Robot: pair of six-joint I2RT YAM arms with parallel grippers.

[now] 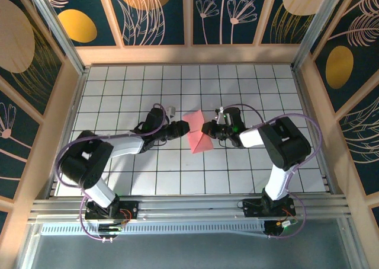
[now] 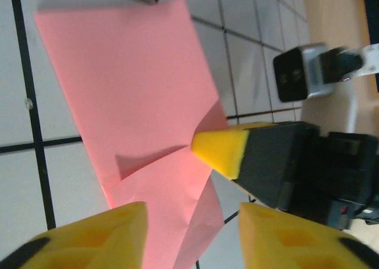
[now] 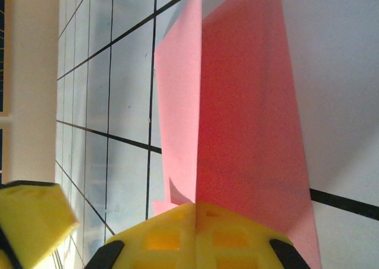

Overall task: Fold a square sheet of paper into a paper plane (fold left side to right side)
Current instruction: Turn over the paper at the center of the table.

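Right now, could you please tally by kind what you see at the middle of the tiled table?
pink paper sheet: 1
end effectors: 2, the left end effector and the right end effector
Total: 3

square sheet of paper (image 1: 197,134): salmon-pink, plain, partly folded
pose: one flap lifted along a crease, rest flat
lie: narrow end toward 6 o'clock

I see a white tiled table (image 1: 195,180) ruled with black lines. Dark-blue flowered wall panels (image 1: 154,14) stand from nine through twelve to three; a metal rail (image 1: 195,207) runs at six o'clock.
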